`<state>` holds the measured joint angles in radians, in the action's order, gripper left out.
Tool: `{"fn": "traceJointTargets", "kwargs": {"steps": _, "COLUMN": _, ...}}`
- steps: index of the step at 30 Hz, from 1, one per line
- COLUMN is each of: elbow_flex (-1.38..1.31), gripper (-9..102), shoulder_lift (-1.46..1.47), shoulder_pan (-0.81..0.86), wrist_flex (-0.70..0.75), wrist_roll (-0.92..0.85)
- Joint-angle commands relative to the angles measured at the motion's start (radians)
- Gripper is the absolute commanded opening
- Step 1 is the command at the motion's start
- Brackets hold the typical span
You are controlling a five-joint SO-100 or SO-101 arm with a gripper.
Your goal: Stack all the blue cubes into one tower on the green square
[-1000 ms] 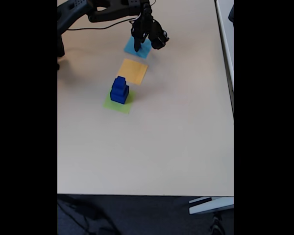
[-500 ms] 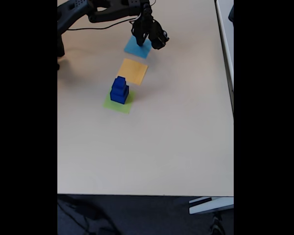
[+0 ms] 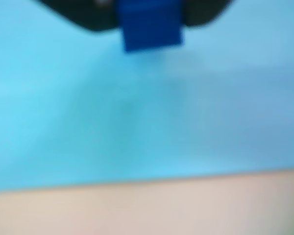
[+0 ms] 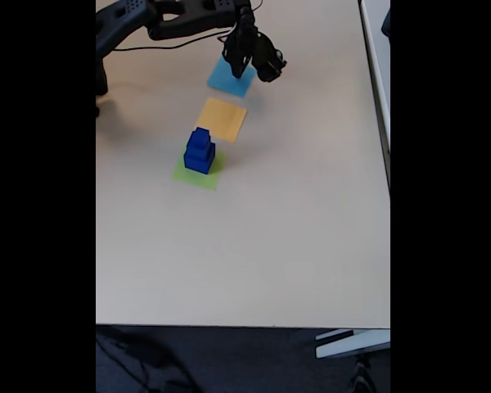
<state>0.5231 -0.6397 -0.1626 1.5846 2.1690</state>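
Note:
In the fixed view a stepped tower of dark blue cubes [image 4: 200,152] stands on the green square [image 4: 198,173], widest cube at the bottom and smallest on top. My gripper [image 4: 239,69] hangs well behind it, over the light blue paper square [image 4: 231,77], apart from the tower. Its jaws are too small and dark to read. The blurred wrist view shows a dark blue block shape [image 3: 152,27] at the top edge between black gripper parts. It is a cube held between my jaws.
An orange-yellow paper square [image 4: 222,119] lies between the light blue square and the green one. The arm's base and cable are at the table's back left. The beige table [image 4: 295,246] ends at the front edge, with dark floor below.
The gripper has drifted slightly up and to the right over the light blue square. The tower has not moved.

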Motion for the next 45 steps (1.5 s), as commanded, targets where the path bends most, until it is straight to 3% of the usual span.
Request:
{"fn": "traceJointTargets", "kwargs": {"steps": 1, "elbow_flex": -0.049, "gripper": 0, "shoulder_lift": -0.104, "shoulder_pan": 0.017, "wrist_flex": 0.031, "wrist_roll": -0.026}}
{"fn": "traceJointTargets", "kwargs": {"steps": 31, "elbow_flex": 0.365, "gripper": 0, "shoulder_lift": -0.681, "shoulder_pan": 0.216, "wrist_flex": 0.044, "wrist_roll": -0.387}}
{"fn": "traceJointTargets", "kwargs": {"steps": 45, "elbow_flex": 0.382, "gripper": 0, "shoulder_lift": -0.788, "shoulder_pan": 0.357, "wrist_flex": 0.097, "wrist_roll": -0.588}}
